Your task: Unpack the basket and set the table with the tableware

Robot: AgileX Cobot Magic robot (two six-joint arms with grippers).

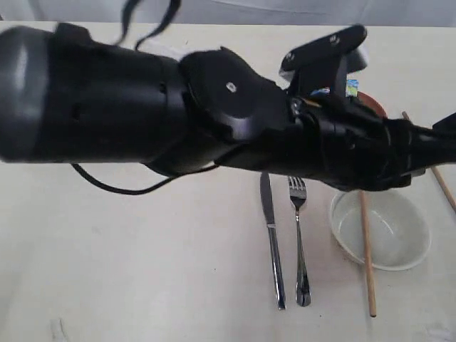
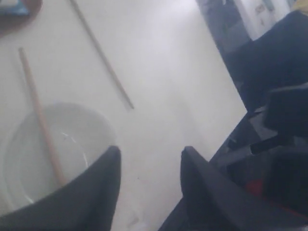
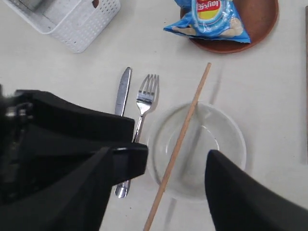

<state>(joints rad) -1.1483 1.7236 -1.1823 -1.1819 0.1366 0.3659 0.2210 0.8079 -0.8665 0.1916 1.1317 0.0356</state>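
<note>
Cream table (image 1: 142, 271) is crowded, and with left gripper (image 2: 150, 155) closing and right gripper (image 3: 177, 161) spread empty by the bowl (image 3: 221, 130), one bump could knock the chopstick (image 3: 185, 127) off its rim.

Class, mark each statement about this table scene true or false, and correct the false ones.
1. One chopstick lies across the pale bowl. True.
2. The blue snack bag lies in the bowl. False: it lies on the brown plate.
3. The steel knife and fork lie side by side on the table. True.
4. The right gripper is shut on the fork. False: its jaws stand open and hold nothing.
5. The second chopstick also rests in the bowl. False: it lies on the table, apart from the bowl.
</note>
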